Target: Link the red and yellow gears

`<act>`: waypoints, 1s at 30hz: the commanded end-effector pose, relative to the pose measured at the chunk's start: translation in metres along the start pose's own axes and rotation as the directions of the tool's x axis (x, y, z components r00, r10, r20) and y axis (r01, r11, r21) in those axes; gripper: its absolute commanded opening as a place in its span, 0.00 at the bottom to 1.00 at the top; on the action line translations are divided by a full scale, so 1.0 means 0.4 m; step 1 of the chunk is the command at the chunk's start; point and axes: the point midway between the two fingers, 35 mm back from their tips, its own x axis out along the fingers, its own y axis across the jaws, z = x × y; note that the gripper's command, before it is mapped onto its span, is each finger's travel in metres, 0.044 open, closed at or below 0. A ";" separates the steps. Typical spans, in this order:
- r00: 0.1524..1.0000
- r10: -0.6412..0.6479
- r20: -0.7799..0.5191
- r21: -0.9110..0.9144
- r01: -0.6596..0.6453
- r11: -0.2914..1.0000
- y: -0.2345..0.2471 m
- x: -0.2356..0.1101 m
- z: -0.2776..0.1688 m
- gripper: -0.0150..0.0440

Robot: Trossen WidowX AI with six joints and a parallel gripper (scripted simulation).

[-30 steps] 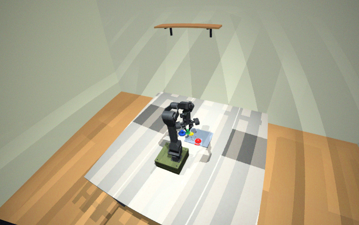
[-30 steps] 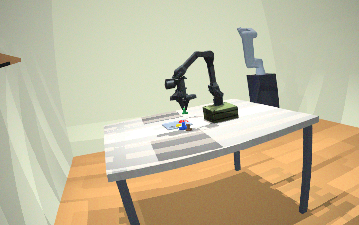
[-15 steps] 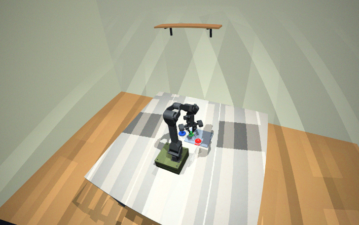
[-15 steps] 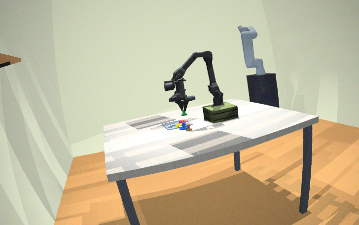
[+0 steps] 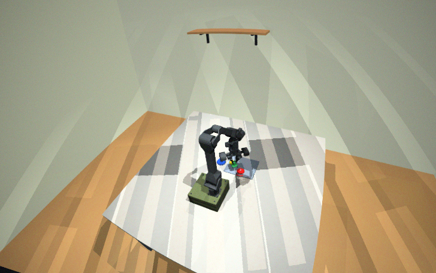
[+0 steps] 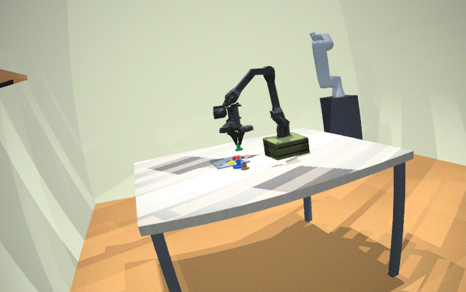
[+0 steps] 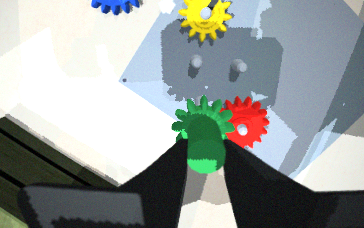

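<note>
My gripper [image 6: 238,143] [image 7: 205,146] is shut on the knob of the green gear [image 5: 234,164] [image 6: 238,148] [image 7: 204,107] and holds it upright above the grey board [image 5: 250,163] [image 6: 219,164] [image 7: 145,72]. In the wrist view the green gear overlaps the edge of the red gear [image 5: 240,172] [image 7: 255,125]. The yellow gear [image 6: 231,162] [image 7: 192,20] sits on its peg. Two bare pegs show, a left peg [image 7: 196,61] and a right peg [image 7: 240,65]; a third peg [image 7: 199,100] is mostly hidden by the green gear. The arrows cannot be made out.
The blue gear [image 5: 221,162] [image 6: 237,165] [image 7: 115,6] stands on the table beside the board, near the yellow gear. A brown gear [image 6: 244,165] stands next to the blue one. The arm's green base [image 5: 205,197] [image 6: 287,146] is on the table near the board.
</note>
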 end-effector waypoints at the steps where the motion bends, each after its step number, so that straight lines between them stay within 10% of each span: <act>1: 1.000 0.003 0.003 -0.003 -0.003 1.000 0.000 -0.002 -0.001 0.25; 30: 1.000 0.003 0.003 -0.224 -0.002 0.975 0.000 0.050 -0.002 0.25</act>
